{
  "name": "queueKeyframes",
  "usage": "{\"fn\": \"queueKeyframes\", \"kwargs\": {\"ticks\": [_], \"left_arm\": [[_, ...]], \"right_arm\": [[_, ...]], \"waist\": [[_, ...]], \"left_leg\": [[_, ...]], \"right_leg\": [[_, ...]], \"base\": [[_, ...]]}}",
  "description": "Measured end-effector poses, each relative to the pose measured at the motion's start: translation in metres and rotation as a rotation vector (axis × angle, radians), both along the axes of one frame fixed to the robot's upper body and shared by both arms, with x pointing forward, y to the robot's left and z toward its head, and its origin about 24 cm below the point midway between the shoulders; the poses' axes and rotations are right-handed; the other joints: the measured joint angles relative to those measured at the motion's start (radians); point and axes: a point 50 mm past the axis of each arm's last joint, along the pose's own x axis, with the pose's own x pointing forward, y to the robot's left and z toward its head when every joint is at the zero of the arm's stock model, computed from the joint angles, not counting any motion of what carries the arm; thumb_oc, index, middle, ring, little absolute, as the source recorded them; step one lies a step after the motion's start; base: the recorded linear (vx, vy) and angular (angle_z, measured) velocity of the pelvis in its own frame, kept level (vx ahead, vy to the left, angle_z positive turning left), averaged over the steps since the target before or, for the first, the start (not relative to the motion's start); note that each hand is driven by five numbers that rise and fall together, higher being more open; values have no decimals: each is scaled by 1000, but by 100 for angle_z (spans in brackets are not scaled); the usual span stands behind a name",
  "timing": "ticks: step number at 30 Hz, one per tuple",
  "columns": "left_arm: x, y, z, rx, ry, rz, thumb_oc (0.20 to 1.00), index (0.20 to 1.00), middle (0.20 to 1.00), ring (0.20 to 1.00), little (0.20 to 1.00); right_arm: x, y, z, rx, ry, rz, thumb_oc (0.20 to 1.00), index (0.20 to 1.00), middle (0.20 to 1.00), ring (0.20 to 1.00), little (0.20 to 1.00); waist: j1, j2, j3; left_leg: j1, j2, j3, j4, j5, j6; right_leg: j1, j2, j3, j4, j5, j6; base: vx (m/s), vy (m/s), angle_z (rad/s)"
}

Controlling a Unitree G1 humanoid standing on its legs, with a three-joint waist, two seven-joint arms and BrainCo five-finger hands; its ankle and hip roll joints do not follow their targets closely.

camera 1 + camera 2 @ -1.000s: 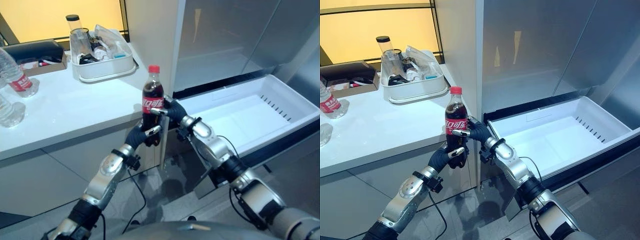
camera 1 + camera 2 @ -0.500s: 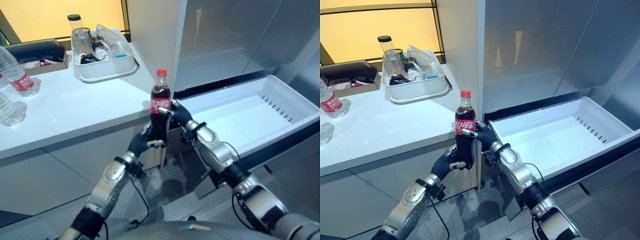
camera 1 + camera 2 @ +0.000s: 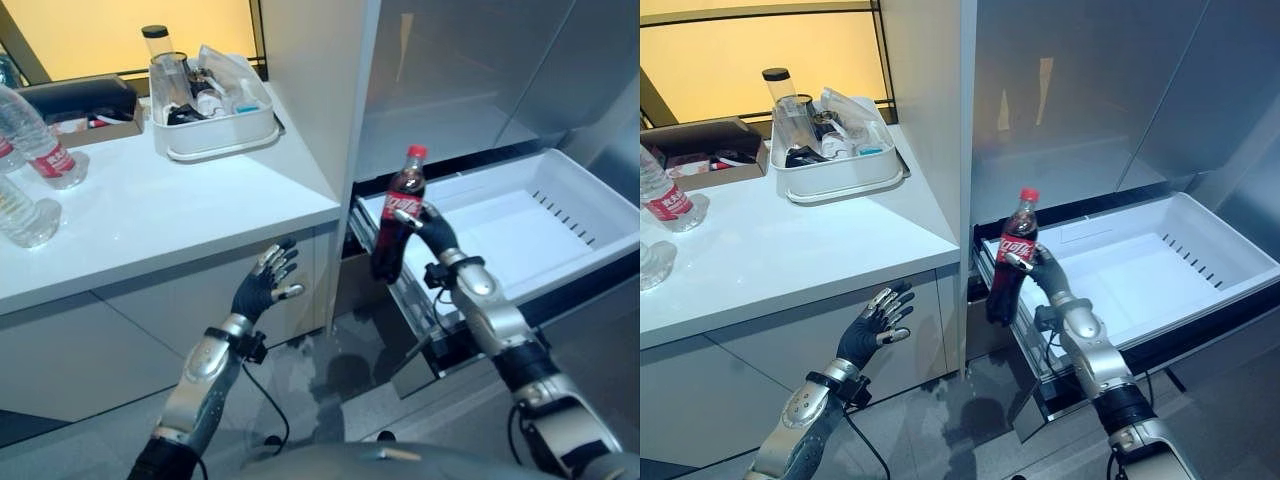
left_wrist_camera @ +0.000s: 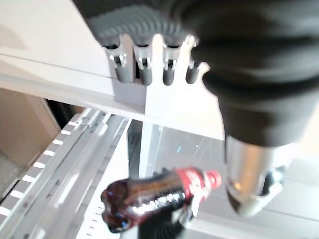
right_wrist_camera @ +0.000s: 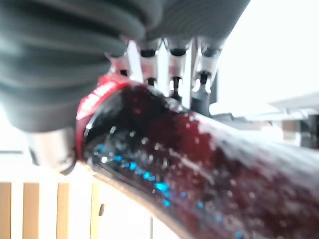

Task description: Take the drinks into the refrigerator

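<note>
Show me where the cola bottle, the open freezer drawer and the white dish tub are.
cola bottle (image 3: 398, 210), left eye view, on its red label.
freezer drawer (image 3: 560, 168), left eye view, on its back rim.
white dish tub (image 3: 845, 172), right eye view, on its front wall.

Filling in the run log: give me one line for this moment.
right hand: holds cola bottle, tilted | left hand: open, empty | bottle at near corner of open white drawer, not in yet

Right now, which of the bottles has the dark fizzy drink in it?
The cola bottle with the red cap, held in the right hand by the open white drawer. The water bottles on the counter are clear.
</note>
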Motion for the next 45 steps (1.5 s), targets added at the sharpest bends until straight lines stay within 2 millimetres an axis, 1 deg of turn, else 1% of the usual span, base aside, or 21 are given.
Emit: {"fn": "queueKeyframes", "kwargs": {"ticks": [3,4,7,10,13,16,21,22,23,25,26,29,31,33,35,36,38,39,42,43,45], "left_arm": [[-3,2,-3,2,12,6,1000,1000,1000,1000,1000],[-4,5,-3,3,14,16,1000,1000,1000,1000,1000],[-7,15,-3,19,16,47,1000,1000,1000,1000,1000],[-6,24,2,26,-8,78,1000,1000,1000,1000,1000],[-8,32,11,54,-44,87,1000,1000,1000,1000,1000],[-10,34,15,73,-57,76,1000,1000,1000,1000,1000],[-14,39,14,102,-43,71,1000,1000,1000,1000,1000],[-15,40,13,101,-38,74,1000,1000,1000,1000,1000],[-17,40,12,106,-32,74,1000,1000,1000,1000,1000],[-19,41,11,105,-25,79,1000,1000,1000,1000,1000],[-19,40,11,104,-27,79,1000,1000,1000,1000,1000],[-16,37,14,101,-43,74,1000,1000,1000,1000,1000],[-15,36,16,100,-52,74,1000,1000,1000,1000,1000],[-14,32,22,92,-86,67,1000,1000,1000,1000,1000],[-10,23,27,78,-115,37,1000,1000,1000,1000,1000],[-9,21,27,75,-119,34,1000,1000,1000,1000,1000],[-8,18,28,73,-125,27,1000,1000,1000,1000,1000],[-6,16,30,71,-133,21,1000,1000,1000,1000,1000],[-3,13,33,69,-147,22,1000,1000,1000,1000,1000],[-2,14,35,80,-154,21,1000,1000,1000,1000,1000],[1,11,37,80,-164,15,1000,1000,1000,1000,1000]], "right_arm": [[-1,-12,11,25,-46,-53,200,200,200,200,200],[-4,-21,19,34,-77,-76,200,200,200,200,200],[-8,-36,36,38,-152,-119,200,200,200,200,200],[-11,-57,48,37,-201,-188,200,200,200,200,200],[-17,-78,52,5,-204,-260,200,200,200,200,200],[-18,-96,44,-44,-166,-337,200,200,200,200,200],[-27,-143,-6,-247,119,-519,200,200,200,200,200],[-30,-146,-13,-268,161,-537,200,200,200,200,200],[-28,-151,-17,-353,218,-534,200,200,200,200,200],[-25,-152,-14,-402,219,-531,200,200,200,200,200],[-18,-152,-11,-494,235,-503,200,200,200,200,200],[-2,-148,-12,-645,290,-464,200,200,200,200,200],[2,-146,-12,-704,306,-440,200,200,200,200,200],[9,-141,-13,-812,329,-398,200,200,200,200,200],[12,-140,-15,-879,350,-384,200,200,200,200,200],[16,-135,-16,-920,351,-358,200,200,200,200,200],[19,-129,-16,-1017,347,-316,200,200,200,200,200],[21,-125,-18,-1076,343,-284,200,200,200,200,200],[23,-122,-25,-1186,369,-252,200,200,200,200,200],[30,-118,-16,-1226,334,-251,200,200,200,200,200],[36,-111,-16,-1304,325,-238,200,200,200,200,200]], "waist": [[-2,0,1],[-1,0,1],[-1,0,2],[-2,-5,9],[0,-11,17],[0,-14,19],[18,-25,41],[27,-23,44],[19,-26,52],[28,-23,58],[22,-23,61],[36,-23,73],[55,-17,83],[73,-6,98],[91,6,119],[100,10,137],[112,10,147],[114,9,164],[124,6,193],[114,-6,204],[117,-12,211]], "left_leg": [[-3,0,1,0,0,0],[-11,0,0,0,0,0],[-16,0,0,0,0,0],[-17,-1,1,0,0,0],[-20,0,0,0,0,0],[-32,-1,0,0,0,0],[-55,-3,-8,0,0,0],[-67,-4,-10,0,3,1],[-70,-4,-13,1,4,0],[-78,-6,-17,1,4,0],[-83,-5,-26,1,4,0],[-120,-8,-36,1,13,-1],[-128,-8,-41,1,15,-2],[-159,-11,-58,9,16,-2],[-192,-12,-72,13,24,-1],[-199,-12,-80,13,25,-2],[-215,-13,-82,17,25,-2],[-227,-15,-86,22,28,-2],[-249,-20,-106,31,28,-1],[-254,-21,-109,35,28,-1],[-262,-22,-114,38,28,-1]], "right_leg": [[-3,0,1,0,0,0],[-10,0,1,0,0,0],[-16,1,2,0,0,1],[-17,1,2,0,-1,1],[-21,1,2,0,-1,1],[-29,0,0,0,0,1],[-51,-2,-6,0,0,1],[-57,-2,-9,2,1,2],[-62,-2,-14,5,1,2],[-63,-2,-21,5,-1,3],[-68,-3,-26,5,-2,3],[-98,-3,-41,5,-1,2],[-102,-4,-49,5,-1,2],[-121,-6,-59,5,-1,1],[-139,-7,-75,5,2,-1],[-142,-7,-81,5,2,-1],[-155,-9,-85,6,2,-1],[-158,-11,-94,6,2,-1],[-165,-15,-110,6,2,-1],[-168,-16,-115,6,2,-1],[-169,-18,-124,5,1,0]], "base": [[0,0,0],[0,0,0],[0,0,0],[0,0,0],[0,0,0],[-4,2,1],[-24,5,2],[-29,18,5],[-13,12,5],[-19,21,7],[-32,29,10],[-28,27,15],[-43,35,14],[-38,37,18],[-44,39,26],[-33,35,14],[-29,33,8],[-35,36,17],[-17,16,18],[-21,17,10],[-17,23,10]]}}
